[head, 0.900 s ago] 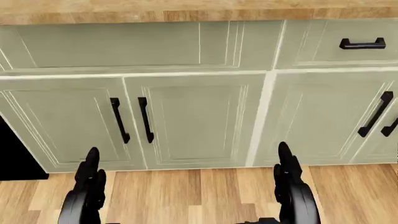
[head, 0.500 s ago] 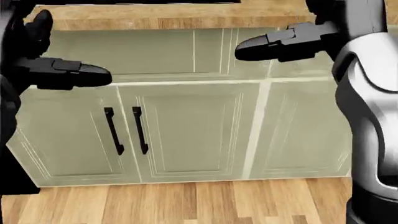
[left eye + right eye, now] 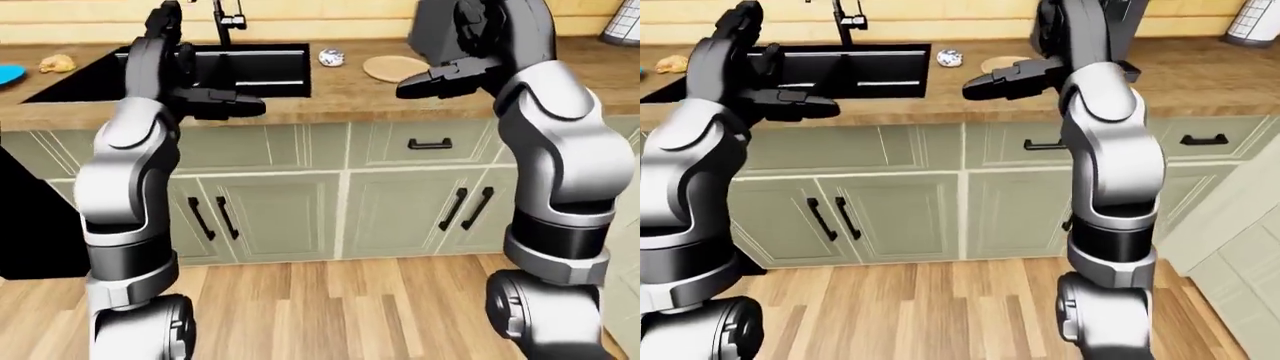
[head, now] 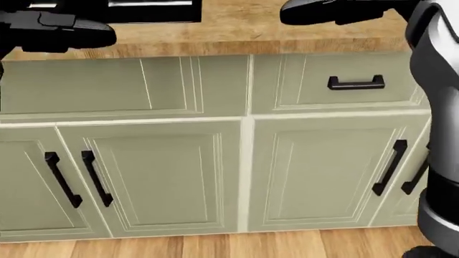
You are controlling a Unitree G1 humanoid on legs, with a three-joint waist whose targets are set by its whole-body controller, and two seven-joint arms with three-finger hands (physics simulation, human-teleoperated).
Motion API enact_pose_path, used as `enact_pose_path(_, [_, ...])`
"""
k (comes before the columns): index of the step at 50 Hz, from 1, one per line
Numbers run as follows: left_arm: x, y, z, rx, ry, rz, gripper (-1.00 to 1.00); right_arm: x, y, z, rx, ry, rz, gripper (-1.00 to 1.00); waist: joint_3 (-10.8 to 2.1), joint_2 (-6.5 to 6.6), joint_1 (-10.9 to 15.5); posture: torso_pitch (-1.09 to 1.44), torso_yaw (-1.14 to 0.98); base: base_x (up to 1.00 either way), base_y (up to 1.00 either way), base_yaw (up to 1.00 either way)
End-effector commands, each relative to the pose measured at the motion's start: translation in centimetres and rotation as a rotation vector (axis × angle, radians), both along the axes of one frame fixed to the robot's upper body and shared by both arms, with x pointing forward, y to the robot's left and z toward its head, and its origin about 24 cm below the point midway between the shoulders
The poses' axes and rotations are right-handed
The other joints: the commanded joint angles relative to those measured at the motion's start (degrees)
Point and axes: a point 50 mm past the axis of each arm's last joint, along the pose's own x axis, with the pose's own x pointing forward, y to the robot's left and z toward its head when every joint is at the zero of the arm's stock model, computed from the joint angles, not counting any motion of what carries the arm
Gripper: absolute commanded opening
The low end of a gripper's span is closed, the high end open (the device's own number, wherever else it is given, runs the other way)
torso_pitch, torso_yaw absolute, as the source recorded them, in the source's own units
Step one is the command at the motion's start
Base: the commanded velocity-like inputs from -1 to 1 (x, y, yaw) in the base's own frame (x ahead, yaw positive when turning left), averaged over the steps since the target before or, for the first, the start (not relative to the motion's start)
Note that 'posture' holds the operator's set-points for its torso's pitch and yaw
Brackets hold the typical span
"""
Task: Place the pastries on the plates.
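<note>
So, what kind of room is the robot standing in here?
Most likely a home kitchen. A wooden countertop holds a black sink with a faucet, and pale green cabinets with black handles sit below it over a wood plank floor.

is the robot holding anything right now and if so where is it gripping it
Nothing is held. The left robot hand and the right robot hand are both raised in front of the counter with fingers open and empty.
</note>
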Motion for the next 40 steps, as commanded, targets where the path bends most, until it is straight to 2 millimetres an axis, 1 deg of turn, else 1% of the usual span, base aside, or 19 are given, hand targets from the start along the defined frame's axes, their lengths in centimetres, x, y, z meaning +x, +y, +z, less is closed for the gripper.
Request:
enact_pose_path(1, [-0.3,0.0,1.4,0.004,-0.064,0.015,1.00,-0.3,0.1,1.3,-0.014,-0.058,0.006,1.00,-1.44,1.35,-0.02,0.00,0.00,0.45,-0.71,0.00])
enact_pose_path(2, [-0.2,0.1,1.5,0.003,-0.068,0.026,1.00,-0.2,0.1,1.3,-0.014,-0.058,0.008,1.00,-0.59,1.51,-1.45,0.00,0.00,0.45,-0.71,0.00])
enact_pose_path(3, [-0.3,0.1,1.5,0.005,-0.065,0.028,1.00,-0.2,0.2,1.2,-0.011,-0.058,0.011,1.00,-2.16,1.24,-0.76,0.00,0.00,0.45,-0.71,0.00])
enact_pose_path(5, [-0.3,0.1,1.6,0.006,-0.067,0.032,1.00,-0.3,0.5,0.9,-0.011,-0.057,0.019,1.00,-2.85,1.99,-0.70,0.00,0.00,0.45,-0.71,0.00])
enact_pose_path(9, [-0.5,0.5,2.1,0.008,-0.085,0.052,1.00,-0.5,0.4,1.0,-0.011,-0.062,0.019,1.00,-1.86,1.28,0.65,0.00,0.00,0.43,-0.57,0.00])
enact_pose_path(11, [-0.7,0.6,2.4,0.009,-0.095,0.060,1.00,-0.6,0.5,1.0,-0.011,-0.066,0.024,1.00,-2.90,-4.96,0.54,0.00,0.00,0.27,-0.09,0.00])
enact_pose_path(12, [-0.7,0.7,2.5,0.009,-0.100,0.065,1.00,-0.6,0.5,1.0,-0.009,-0.064,0.020,1.00,-2.93,-9.17,-1.24,0.00,0.00,0.13,0.00,0.00])
enact_pose_path(13, [-0.8,0.8,2.5,0.009,-0.105,0.073,1.00,-0.6,0.6,0.9,-0.009,-0.069,0.023,1.00,-1.72,-5.83,0.11,0.00,0.00,0.00,0.00,0.00])
enact_pose_path(14, [-0.7,0.9,2.6,0.006,-0.107,0.078,1.00,-0.6,0.7,0.9,-0.006,-0.072,0.026,1.00,-2.03,-6.46,-1.05,0.00,0.00,0.00,0.00,0.00])
enact_pose_path(15, [-0.7,1.1,2.7,0.008,-0.112,0.088,1.00,-0.7,0.7,0.8,-0.005,-0.071,0.028,1.00,-2.10,-6.33,-1.04,0.00,0.00,0.00,0.00,0.00])
enact_pose_path(19, [-0.7,1.3,2.8,0.008,-0.116,0.097,1.00,-0.8,1.1,0.7,-0.041,-0.069,0.052,1.00,-1.47,-4.23,-1.02,0.00,0.00,0.00,0.00,0.00])
enact_pose_path(22, [-0.6,1.4,2.7,0.009,-0.115,0.101,1.00,-1.0,1.2,0.7,-0.043,-0.072,0.061,1.00,-1.24,-3.44,-1.02,0.00,0.00,0.00,0.01,0.00])
enact_pose_path(23, [-0.6,1.4,2.8,0.009,-0.116,0.101,1.00,-1.0,1.1,0.8,-0.045,-0.076,0.061,1.00,-2.55,-3.08,-0.98,0.00,0.00,0.05,0.07,0.00])
enact_pose_path(25, [-0.7,1.4,2.8,0.011,-0.116,0.101,1.00,-1.1,1.1,0.9,-0.039,-0.078,0.062,1.00,-3.39,-2.44,-0.70,0.00,0.00,0.06,0.07,0.00])
enact_pose_path(31, [-0.7,1.4,2.8,0.014,-0.114,0.102,1.00,-1.0,1.1,0.8,-0.041,-0.077,0.066,1.00,-3.84,-0.84,-0.76,0.00,0.00,0.13,0.08,0.00])
enact_pose_path(34, [-0.7,1.4,2.9,0.014,-0.115,0.102,1.00,-1.0,1.1,0.8,-0.039,-0.077,0.069,1.00,-4.34,1.36,-0.70,0.00,0.00,0.16,0.07,0.00])
enact_pose_path(35, [-0.6,1.4,2.9,0.019,-0.115,0.103,1.00,-1.1,1.1,0.8,-0.043,-0.078,0.071,1.00,-4.33,-0.38,-0.56,0.00,0.00,0.16,0.08,0.00])
enact_pose_path(37, [-0.6,1.4,3.0,0.019,-0.115,0.101,1.00,-1.0,1.2,0.8,-0.043,-0.079,0.074,1.00,-2.82,1.96,-0.68,0.00,0.00,0.16,0.07,0.00])
enact_pose_path(40, [-0.6,1.3,3.0,0.019,-0.115,0.101,1.00,-1.0,1.2,0.8,-0.041,-0.080,0.075,1.00,-3.54,1.69,-0.50,0.00,0.00,0.17,0.08,0.00])
